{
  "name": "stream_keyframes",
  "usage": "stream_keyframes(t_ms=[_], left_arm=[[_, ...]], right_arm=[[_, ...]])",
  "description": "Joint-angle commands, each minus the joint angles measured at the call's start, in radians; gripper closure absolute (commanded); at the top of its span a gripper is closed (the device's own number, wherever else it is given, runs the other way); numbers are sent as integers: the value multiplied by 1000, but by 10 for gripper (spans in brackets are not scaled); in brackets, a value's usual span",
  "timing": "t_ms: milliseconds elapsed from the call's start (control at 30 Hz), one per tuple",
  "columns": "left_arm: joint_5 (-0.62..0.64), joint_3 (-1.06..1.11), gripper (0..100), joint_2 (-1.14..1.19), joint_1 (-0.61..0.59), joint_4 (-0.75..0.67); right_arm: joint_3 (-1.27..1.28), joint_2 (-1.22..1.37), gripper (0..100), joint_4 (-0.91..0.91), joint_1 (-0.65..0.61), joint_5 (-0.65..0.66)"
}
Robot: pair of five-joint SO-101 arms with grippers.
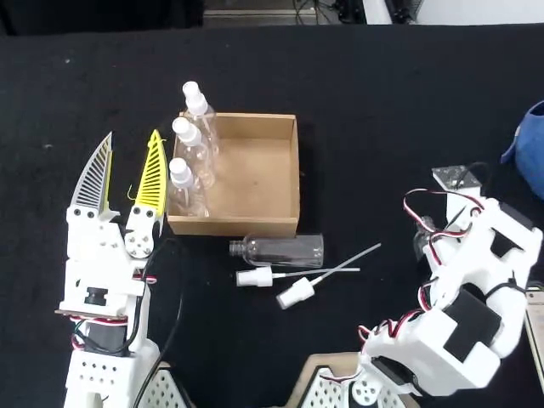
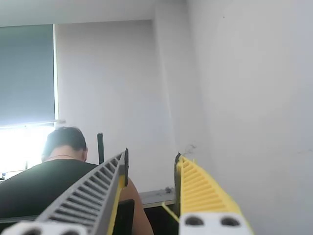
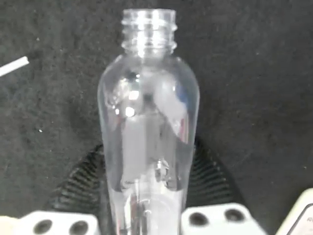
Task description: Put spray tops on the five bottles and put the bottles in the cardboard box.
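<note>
The cardboard box (image 1: 255,223) sits mid-table; three bottles with spray tops (image 1: 189,161) stand along its left inner wall. In front of the box lies an uncapped clear bottle (image 1: 279,250), with two loose spray tops (image 1: 255,277) (image 1: 297,295) just below it. My left gripper (image 1: 132,138) is open beside the box's left wall, holding nothing, and its fingers (image 2: 110,183) point up at the room. My right gripper (image 3: 146,166) is shut on another uncapped clear bottle (image 3: 148,107), which shows at the right of the table (image 1: 422,240) under the arm.
A blue object (image 1: 531,153) lies at the right edge. The arm bases stand along the front edge. The black table behind the box is open room.
</note>
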Motion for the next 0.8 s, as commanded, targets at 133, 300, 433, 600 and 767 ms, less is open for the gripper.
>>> stream_keyframes(t_ms=[133, 300, 433, 600, 767], left_arm=[[-8, 8, 970, -12, -10, -2], [-8, 8, 970, -14, -206, 3], [-2, 8, 970, -12, -417, 5], [-6, 8, 969, -12, -676, 115], [-2, 8, 970, -12, -917, 345]], right_arm=[[-97, -191, 988, 189, 15, 12], [-90, -404, 988, 245, 2, 11], [-116, -588, 987, 324, -57, -17], [-203, -786, 987, 526, -325, -184], [-286, -886, 987, 675, -743, -336]])
